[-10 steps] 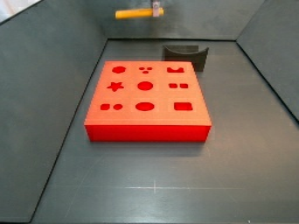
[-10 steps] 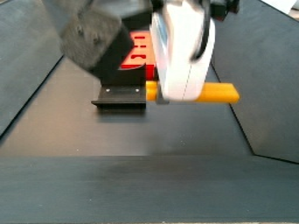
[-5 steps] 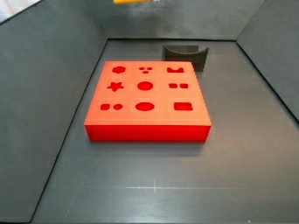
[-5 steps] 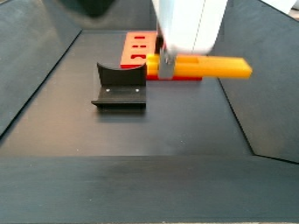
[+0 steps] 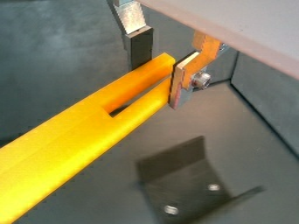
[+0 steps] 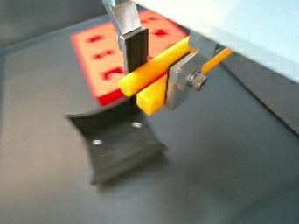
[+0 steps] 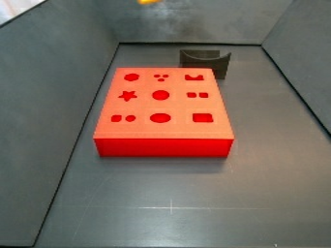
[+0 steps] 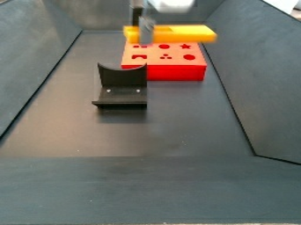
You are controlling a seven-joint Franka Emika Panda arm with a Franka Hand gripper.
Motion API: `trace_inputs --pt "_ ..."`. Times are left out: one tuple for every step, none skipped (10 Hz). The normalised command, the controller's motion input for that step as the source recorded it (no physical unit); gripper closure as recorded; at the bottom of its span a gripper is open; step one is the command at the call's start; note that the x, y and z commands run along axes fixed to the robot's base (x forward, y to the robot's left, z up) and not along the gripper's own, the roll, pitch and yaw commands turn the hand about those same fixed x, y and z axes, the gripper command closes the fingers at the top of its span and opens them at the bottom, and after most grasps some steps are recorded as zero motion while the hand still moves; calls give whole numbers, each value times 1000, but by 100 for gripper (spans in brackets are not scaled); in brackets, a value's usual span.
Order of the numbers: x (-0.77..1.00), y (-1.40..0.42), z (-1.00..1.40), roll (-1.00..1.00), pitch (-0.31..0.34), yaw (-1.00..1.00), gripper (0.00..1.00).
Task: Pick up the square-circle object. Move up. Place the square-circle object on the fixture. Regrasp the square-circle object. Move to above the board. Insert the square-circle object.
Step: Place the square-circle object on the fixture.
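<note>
The square-circle object (image 5: 100,118) is a long yellow bar with a slot in 1 face, lying level in the air. The hand (image 5: 159,66) has its 2 silver fingers (image 5: 184,77) clamped across it, above the fixture (image 8: 120,85) and near the board (image 8: 168,60).

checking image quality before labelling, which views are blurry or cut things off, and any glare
In both wrist views the long yellow peg held between the gripper fingers is sharp; the dark U-shaped fixture below is blurred. In a side view the gripper is cropped at the frame's top edge, while the flat red-orange board in a side view is evenly lit, without glare.
</note>
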Motion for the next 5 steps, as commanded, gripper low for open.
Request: trace_inputs --pt "1000 -469 62 -5 -4 1000 100" --pt "1000 -350 36 -6 2 1000 100" --pt "1000 -314 32 -7 6 1000 100" --pt "935 -199 11 -6 17 1000 100" --pt "817 -112 2 -6 24 1000 100"
